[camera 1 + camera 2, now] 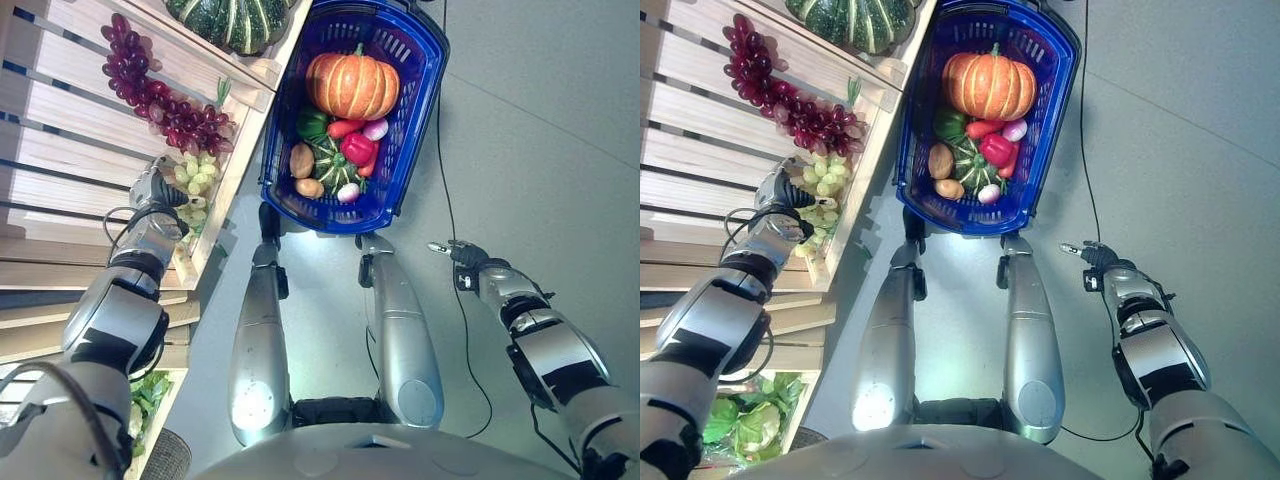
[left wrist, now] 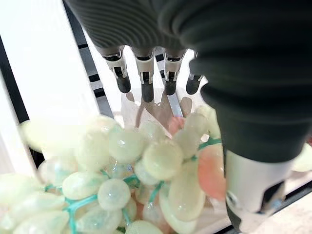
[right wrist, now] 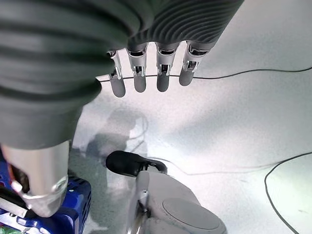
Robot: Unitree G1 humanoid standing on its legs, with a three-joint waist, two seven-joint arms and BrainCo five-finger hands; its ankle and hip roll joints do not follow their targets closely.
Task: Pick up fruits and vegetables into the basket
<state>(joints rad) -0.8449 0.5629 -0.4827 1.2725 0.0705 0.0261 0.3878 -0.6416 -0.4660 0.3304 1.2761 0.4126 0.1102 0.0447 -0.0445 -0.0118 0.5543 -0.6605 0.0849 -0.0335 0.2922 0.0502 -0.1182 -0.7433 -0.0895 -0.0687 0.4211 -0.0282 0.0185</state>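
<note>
The green grapes [image 1: 195,178] lie at the front edge of the slatted wooden shelf [image 1: 70,110], just below a bunch of purple grapes [image 1: 160,100] and well apart from the striped green squash [image 1: 235,20] at the shelf's far end. In the left wrist view the cluster [image 2: 141,165] is a loose mass of pale, glossy berries strung on thin green stems; judged light, smooth and slippery, limp rather than stiff, with berries that may shift or pull off if pinched singly. The better hold appears to be round the bulk of the bunch or at the stem knot, not on one berry. The left hand [image 1: 155,190] is directly over the cluster, fingers [image 2: 146,80] straight and spread, thumb apart, nothing enclosed yet. The blue basket [image 1: 425,60] stands on the floor beside the shelf, near the robot's front, already holding an orange pumpkin [image 1: 352,86], a red pepper [image 1: 358,147], a small green squash [image 1: 332,165] and potatoes [image 1: 302,160]. The right hand [image 1: 460,252] hangs idle above the floor, fingers [image 3: 139,78] extended and empty.
</note>
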